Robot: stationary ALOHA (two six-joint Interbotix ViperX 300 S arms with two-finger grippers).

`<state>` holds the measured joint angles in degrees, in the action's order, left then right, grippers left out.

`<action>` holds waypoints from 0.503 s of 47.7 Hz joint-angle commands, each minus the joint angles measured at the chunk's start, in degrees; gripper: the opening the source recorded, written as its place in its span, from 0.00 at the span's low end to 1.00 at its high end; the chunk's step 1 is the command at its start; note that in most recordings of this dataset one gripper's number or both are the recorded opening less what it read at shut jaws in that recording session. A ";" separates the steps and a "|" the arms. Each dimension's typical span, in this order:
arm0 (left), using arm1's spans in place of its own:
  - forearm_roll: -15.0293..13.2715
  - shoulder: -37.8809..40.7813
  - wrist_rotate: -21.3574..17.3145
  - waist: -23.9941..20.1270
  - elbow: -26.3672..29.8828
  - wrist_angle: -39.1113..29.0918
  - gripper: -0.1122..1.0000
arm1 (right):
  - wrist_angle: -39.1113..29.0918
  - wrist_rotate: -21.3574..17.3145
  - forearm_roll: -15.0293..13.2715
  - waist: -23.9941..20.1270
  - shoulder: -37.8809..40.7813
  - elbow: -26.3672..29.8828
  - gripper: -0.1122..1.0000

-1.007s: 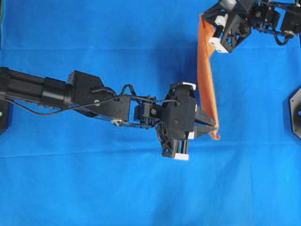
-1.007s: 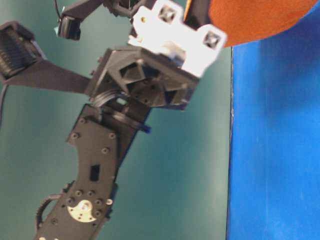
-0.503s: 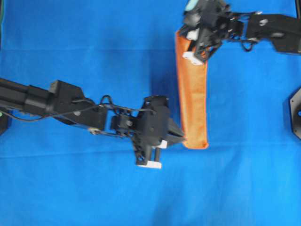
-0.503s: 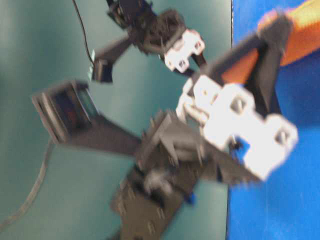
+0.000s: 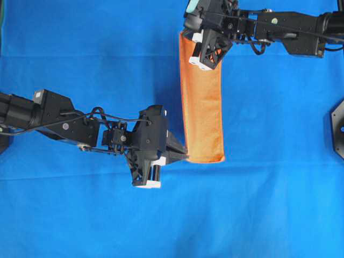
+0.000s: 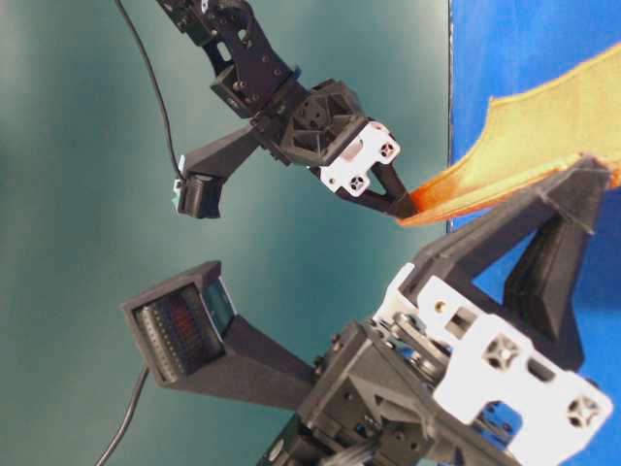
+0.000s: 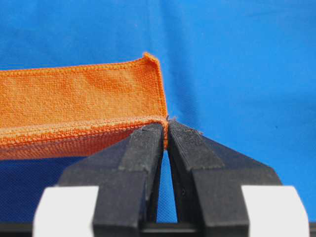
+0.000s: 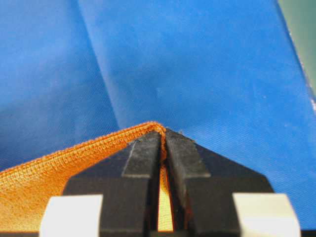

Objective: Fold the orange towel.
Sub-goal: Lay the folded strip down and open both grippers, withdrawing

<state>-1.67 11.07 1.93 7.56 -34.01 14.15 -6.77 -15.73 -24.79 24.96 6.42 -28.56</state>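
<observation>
Shifted leftward, orange towel (image 5: 202,107) spans both clamped end effectors.

Orange towel (image 5: 202,107): plain bright orange, no pattern. Sheet (image 5: 107,54) under it is solid blue. Arms are black with white blocks; backdrop (image 6: 78,146) is dark teal.

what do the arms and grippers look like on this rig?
Both arms are black, boxy links with visible screws and thin black cables looped along them. Left gripper and right gripper: black wedge-shaped fingers on white blocks, latticed black housing behind. A black camera module hangs off each wrist. No lettering readable.
</observation>
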 commanded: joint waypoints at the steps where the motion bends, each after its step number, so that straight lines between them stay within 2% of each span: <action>1: 0.09 -1.67 0.09 -0.09 0.62 0.62 0.12 | 0.44 0.00 -0.26 0.70 -0.88 1.32 0.12; 10: 0.18 -1.58 0.09 -0.70 0.79 0.62 0.13 | 1.14 0.26 -0.88 0.79 -0.88 0.88 0.12; 13: 0.18 -1.58 0.09 -0.79 0.79 0.70 0.18 | 1.76 0.26 -1.67 0.88 -0.88 0.62 0.12; 17: 0.18 -1.58 0.00 -1.14 0.88 0.70 0.29 | 2.90 0.26 -2.64 1.05 -0.88 0.18 0.13; 19: 0.18 -1.58 -0.09 -1.41 0.88 0.62 0.37 | 3.52 0.26 -3.25 1.14 -0.88 0.00 0.19; 24: 0.18 -1.67 -0.09 -1.93 0.88 0.62 0.58 | 4.31 0.18 -4.39 1.67 -0.97 -0.26 0.48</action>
<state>-1.58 11.07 1.93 6.24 -34.01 14.24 -3.43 -15.47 -28.48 26.37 6.33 -29.27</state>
